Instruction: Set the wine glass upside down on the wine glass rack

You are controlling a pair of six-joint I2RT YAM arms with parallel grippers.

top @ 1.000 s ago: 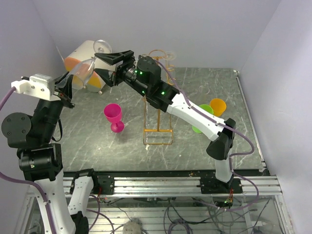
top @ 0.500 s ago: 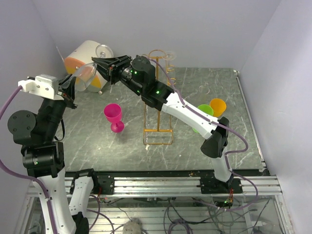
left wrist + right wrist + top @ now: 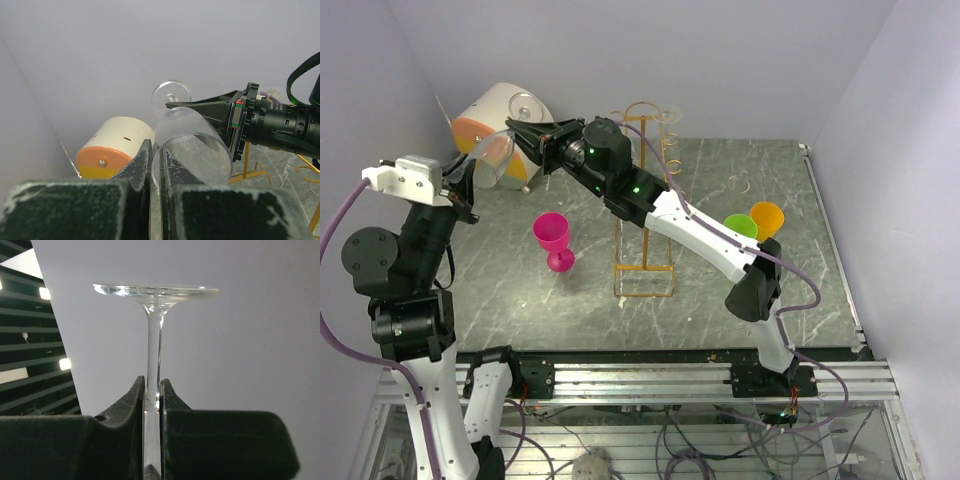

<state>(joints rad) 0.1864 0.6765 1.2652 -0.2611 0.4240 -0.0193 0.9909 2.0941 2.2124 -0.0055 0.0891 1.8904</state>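
Clear wine glass (image 3: 155,290) — stem in right gripper (image 3: 152,390)

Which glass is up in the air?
The clear wine glass: the left gripper pinches its rim, the right gripper its stem. The pink goblet, green cup and orange cup sit on the table.

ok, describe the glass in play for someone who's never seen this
Far left corner of the table, by the white-and-orange cylinder. The wine glass is held in the air: left gripper on its bowl rim, right gripper on its stem. Unlike the pink cup, green cup and orange cup, it is clear.
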